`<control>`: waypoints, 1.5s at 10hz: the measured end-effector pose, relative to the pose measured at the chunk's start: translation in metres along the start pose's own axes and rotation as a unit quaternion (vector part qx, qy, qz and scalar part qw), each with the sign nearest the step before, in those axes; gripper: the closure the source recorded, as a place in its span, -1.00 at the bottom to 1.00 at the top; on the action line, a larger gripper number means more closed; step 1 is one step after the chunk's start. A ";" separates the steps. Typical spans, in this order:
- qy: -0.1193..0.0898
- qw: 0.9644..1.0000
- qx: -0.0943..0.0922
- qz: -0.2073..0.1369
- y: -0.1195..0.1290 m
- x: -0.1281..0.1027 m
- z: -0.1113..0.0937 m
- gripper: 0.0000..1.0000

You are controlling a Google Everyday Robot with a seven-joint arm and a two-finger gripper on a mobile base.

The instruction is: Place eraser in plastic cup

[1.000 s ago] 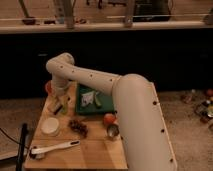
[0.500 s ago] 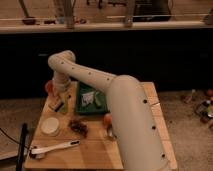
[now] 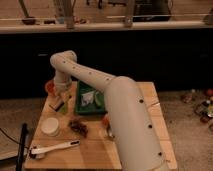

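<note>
Nearby, jaws [image 3: 61, 98], state unclear, over table [image 3: 95, 150] between orange cup [image 3: 49, 87] and green tray [image 3: 80, 102].

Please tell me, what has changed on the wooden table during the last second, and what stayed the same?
The white robot arm moved only slightly; the gripper stays low, beside the orange plastic cup. The green tray, round white lid and long white spoon-like utensil did not move.

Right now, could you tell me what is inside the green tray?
The green tray holds a pale crumpled item; I cannot identify it. The arm covers the tray's right side. The gripper hangs left of it.
</note>
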 end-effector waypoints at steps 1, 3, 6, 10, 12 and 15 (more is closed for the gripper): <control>-0.002 1.000 -0.001 0.000 0.000 0.000 0.001 0.98; -0.006 1.000 -0.006 0.003 0.001 0.000 0.003 0.98; -0.013 1.000 -0.010 0.009 0.003 0.000 0.003 0.57; -0.016 1.000 -0.010 0.015 0.006 0.002 0.001 -0.17; -0.017 1.000 -0.011 0.016 0.006 0.002 0.000 -0.53; -0.019 1.000 -0.011 0.016 0.008 0.003 -0.001 -0.60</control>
